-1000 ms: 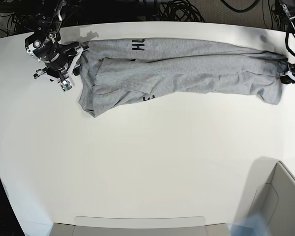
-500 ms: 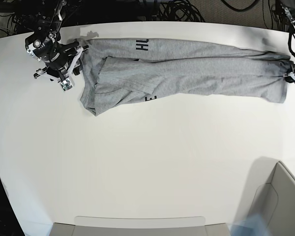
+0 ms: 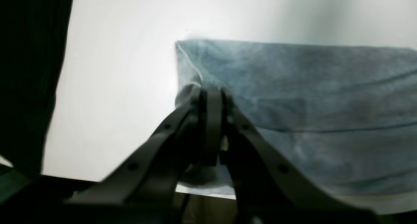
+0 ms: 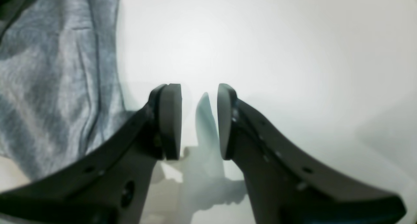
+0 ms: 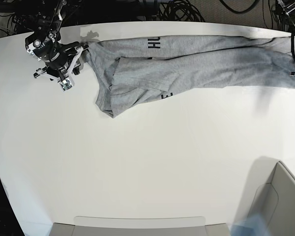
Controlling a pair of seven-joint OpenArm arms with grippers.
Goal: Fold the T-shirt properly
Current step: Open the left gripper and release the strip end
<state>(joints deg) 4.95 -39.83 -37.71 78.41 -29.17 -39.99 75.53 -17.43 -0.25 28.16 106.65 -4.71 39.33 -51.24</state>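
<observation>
You are looking at a robot test room, like a lab. A big smooth white table with a round edge (image 5: 137, 162) fills the view. Behind it lie heaps of tangled black cables (image 5: 182, 10) on a grey floor. A black robot arm with white clips (image 5: 51, 49) stands on the table. A pale grey open box (image 5: 280, 201) sits at the corner.

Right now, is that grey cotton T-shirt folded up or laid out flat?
Partly folded: the heather-grey cotton T-shirt is a long doubled band across the white table, black lettering half hidden under a fold.
</observation>
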